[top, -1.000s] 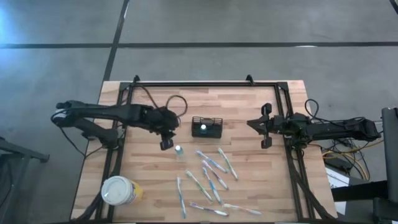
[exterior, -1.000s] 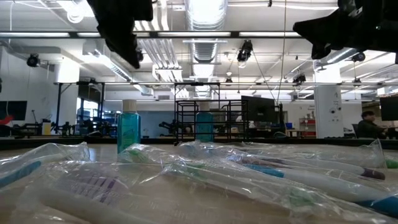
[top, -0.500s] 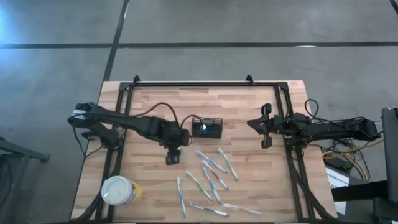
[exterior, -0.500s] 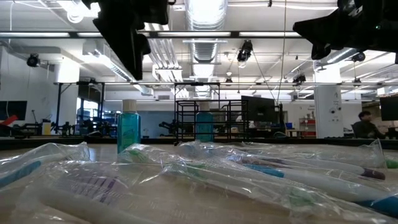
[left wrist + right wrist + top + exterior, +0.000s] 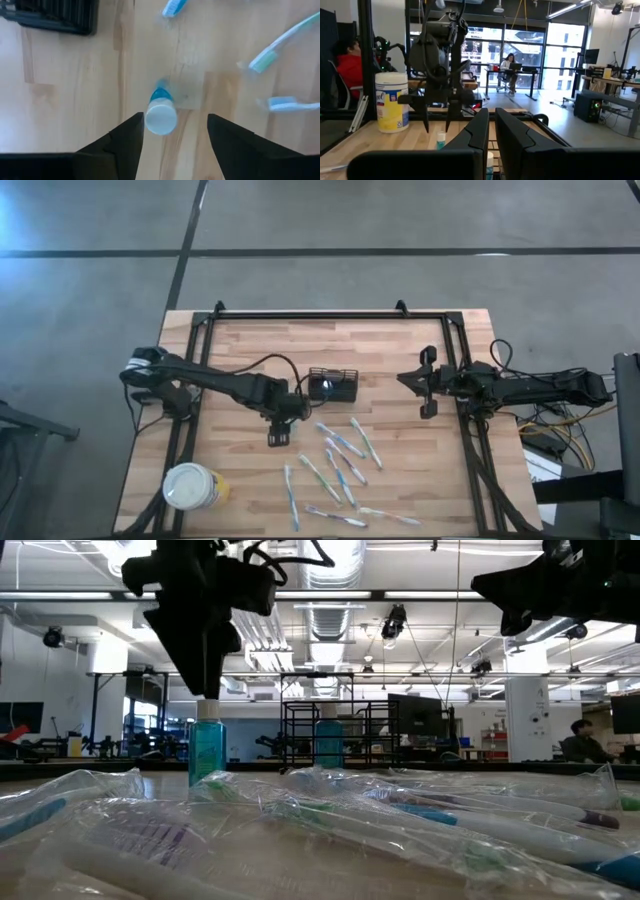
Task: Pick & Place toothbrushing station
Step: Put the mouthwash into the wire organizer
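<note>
The left gripper [image 5: 175,131] is hovering directly over one small upright blue bottle [image 5: 160,112] with a white cap, its fingers [image 5: 125,142] spread wide either side without touching it. One toothbrushing station [image 5: 332,384], a black slatted holder, is sitting mid-table just beside that bottle, with a second blue bottle [image 5: 329,743] standing in it. Eight wrapped toothbrushes [image 5: 340,468] are lying scattered nearby. One white-lidded yellow canister [image 5: 193,486] is standing at the table's near left corner. The right gripper [image 5: 427,383] is waiting by the right edge, fingers pressed together.
</note>
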Available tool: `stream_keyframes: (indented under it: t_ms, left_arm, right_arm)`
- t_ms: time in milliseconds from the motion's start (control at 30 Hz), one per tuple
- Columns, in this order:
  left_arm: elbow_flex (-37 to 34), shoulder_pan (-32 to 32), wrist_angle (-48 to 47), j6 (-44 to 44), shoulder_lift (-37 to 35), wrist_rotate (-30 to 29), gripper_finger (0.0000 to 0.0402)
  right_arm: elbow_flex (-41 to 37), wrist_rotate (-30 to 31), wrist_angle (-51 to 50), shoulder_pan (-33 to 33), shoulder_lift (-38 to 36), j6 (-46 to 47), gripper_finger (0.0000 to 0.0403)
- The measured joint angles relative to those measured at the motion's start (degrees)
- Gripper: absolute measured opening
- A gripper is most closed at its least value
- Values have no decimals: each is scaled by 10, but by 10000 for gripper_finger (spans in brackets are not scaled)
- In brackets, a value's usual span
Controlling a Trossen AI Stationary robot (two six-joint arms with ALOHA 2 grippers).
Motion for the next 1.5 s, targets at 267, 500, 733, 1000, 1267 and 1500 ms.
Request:
stream_keyframes:
  t_ms: [267, 500, 733, 1000, 1267, 1500]
  left_arm:
    - [-4, 1, 2, 21, 15, -19, 222]
    - [-4, 6, 8, 32, 15, -20, 222]
    - [-15, 8, 14, 33, 15, -20, 220]
    - [-15, 8, 25, 46, 14, -21, 213]
    - [-15, 8, 25, 49, 14, -20, 181]
    - [-15, 8, 25, 55, 14, -19, 129]
  right_arm:
    - [0, 0, 0, 0, 0, 0, 27]
    - [0, 0, 0, 0, 0, 0, 27]
    - [0, 0, 0, 0, 0, 0, 27]
    - [0, 0, 0, 0, 0, -2, 27]
    - [0, 0, 0, 0, 0, -2, 27]
    - [0, 0, 0, 0, 0, -1, 27]
